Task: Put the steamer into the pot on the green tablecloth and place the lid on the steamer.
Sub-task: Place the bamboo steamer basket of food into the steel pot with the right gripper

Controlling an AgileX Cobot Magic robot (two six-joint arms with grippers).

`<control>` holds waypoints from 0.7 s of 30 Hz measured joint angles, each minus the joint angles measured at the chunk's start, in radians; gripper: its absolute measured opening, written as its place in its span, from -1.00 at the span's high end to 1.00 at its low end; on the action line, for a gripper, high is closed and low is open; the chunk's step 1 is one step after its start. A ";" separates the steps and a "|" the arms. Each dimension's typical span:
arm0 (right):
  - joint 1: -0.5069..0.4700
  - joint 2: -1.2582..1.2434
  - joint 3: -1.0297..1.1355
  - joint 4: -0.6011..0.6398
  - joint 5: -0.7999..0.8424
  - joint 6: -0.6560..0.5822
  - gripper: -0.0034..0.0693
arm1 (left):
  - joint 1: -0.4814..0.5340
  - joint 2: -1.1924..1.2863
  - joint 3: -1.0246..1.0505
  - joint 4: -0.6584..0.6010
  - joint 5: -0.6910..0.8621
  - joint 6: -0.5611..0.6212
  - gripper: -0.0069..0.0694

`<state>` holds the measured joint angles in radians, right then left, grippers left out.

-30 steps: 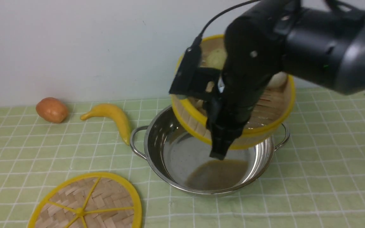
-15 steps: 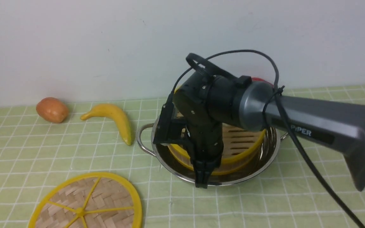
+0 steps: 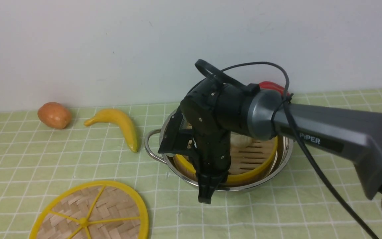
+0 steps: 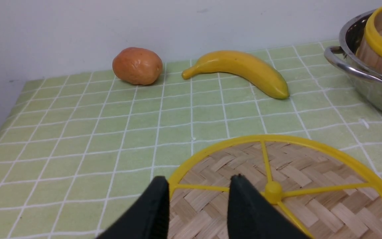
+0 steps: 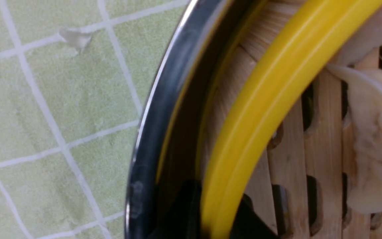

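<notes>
Two arms in view, but only the right one's busy rn. Imo the steamer (image 3: 254,162) is already down inside the pot (image 3: 285,149), mid-worktop on the green tablecloth (image 3: 45,159). It looks about level, w/ a dumpling (image 3: 240,139) showing on the slats. So the step in hand is letting go of it cleanly.

Atm the right end effector (image 3: 207,194) is pinched nearly closed on the steamer's near-left yellow rim. One finger is inside the basket, the other down in the slim gap btw steamer wall and pot wall. That gap's the tricky bit. I'd open the jaws only a little, bc the outer finger has basically no room before it hits steel. Then pull straight up w/ no sideways drag, or the basket gets yanked off centre or tipped. Also make sure it's flat on the pot floor first; can't tell that for sure from these views.

Meanwhile the left end effector (image 4: 199,189) hangs over the lid (image 4: 310,179), jaws partway open, holding nothing and not touching it afaict. That lid lies flat on the cloth, near-left of the pot and apart from it. Far-left, a banana (image 3: 121,124) and a brownish fruit (image 3: 54,115) sit out of the way.
</notes>
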<state>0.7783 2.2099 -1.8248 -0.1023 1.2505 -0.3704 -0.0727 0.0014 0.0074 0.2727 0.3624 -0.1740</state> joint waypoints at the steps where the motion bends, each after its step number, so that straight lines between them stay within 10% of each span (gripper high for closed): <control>1: 0.000 0.000 0.000 0.000 0.000 0.002 0.75 | 0.000 0.000 0.000 0.000 0.000 0.000 0.18; 12: 0.000 0.000 0.000 -0.006 -0.004 0.018 0.68 | 0.000 0.000 0.000 0.000 0.000 0.000 0.18; 21: 0.000 -0.020 -0.005 -0.011 -0.020 0.018 -0.06 | 0.000 0.000 0.000 0.000 0.000 0.000 0.18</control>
<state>0.7783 2.1897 -1.8300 -0.1132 1.2304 -0.3529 -0.0727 0.0014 0.0074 0.2727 0.3624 -0.1740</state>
